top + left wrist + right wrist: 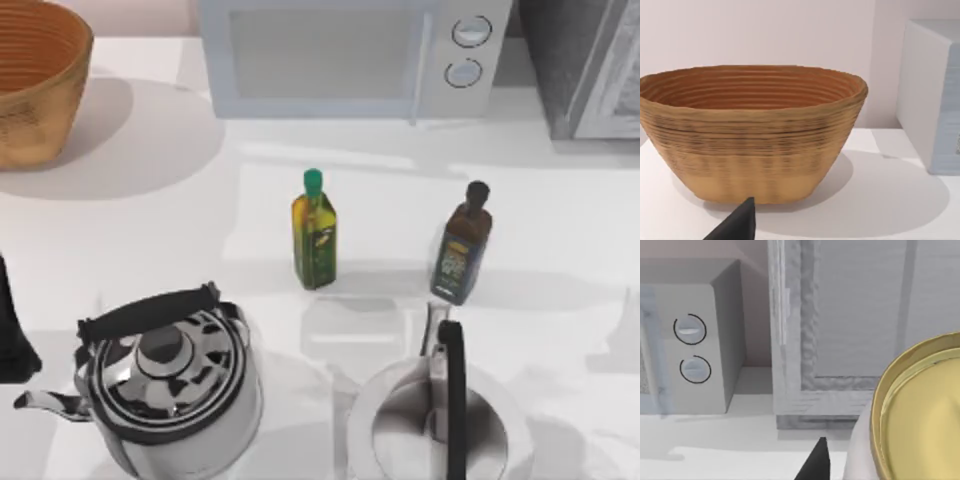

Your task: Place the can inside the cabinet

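Right tool (850, 465) against can (920, 415), facing cabinet (850, 320).

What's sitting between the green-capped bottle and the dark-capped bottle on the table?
Nothing: in the top view, the stretch of white table between the green-capped bottle and the dark-capped bottle is bare, crossed only by faint shadows.

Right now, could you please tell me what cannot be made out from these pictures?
- Can: right wrist view, cut off by the edge, so its body and any grip are unclear.
- Cabinet: door shut, interior hidden.
- Left gripper: left wrist view, one dark tip, open or shut unclear.
- Second kettle: top view, cut by the edge.
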Available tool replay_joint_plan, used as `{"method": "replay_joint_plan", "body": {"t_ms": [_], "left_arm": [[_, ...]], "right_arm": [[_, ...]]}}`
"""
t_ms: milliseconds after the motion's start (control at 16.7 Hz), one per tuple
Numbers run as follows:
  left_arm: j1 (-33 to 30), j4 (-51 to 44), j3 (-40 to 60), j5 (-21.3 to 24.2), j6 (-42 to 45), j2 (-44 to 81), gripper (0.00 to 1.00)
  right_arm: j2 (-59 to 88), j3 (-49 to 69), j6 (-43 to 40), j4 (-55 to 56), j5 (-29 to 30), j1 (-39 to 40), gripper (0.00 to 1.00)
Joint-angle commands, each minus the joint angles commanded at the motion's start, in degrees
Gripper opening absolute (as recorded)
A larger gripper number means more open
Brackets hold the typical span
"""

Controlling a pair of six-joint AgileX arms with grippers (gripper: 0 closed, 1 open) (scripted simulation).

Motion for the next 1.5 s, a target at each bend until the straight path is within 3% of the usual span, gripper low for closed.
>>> {"method": "replay_joint_plan", "body": {"t_ms": [300, 960, 1200, 1500], "left_arm": [[0.0, 0.0, 0.0, 0.0, 0.0, 0.0, 1.0], [0.0, 0.0, 0.0, 0.0, 0.0, 0.0, 1.0], [0.0, 0.0, 0.0, 0.0, 0.0, 0.0, 1.0], [0.0, 0.0, 0.0, 0.0, 0.0, 0.0, 1.0]], "right_arm": [[16.5, 18.2, 0.2, -5.3, 2.6, 2.2, 0.0], [62.1, 83.6, 0.7, -19.6, 9.2, 8.6, 0.0], [70.7, 94.3, 0.8, -22.4, 10.5, 9.9, 0.0], [72.3, 96.2, 0.8, -22.9, 10.7, 10.2, 0.0]]}}
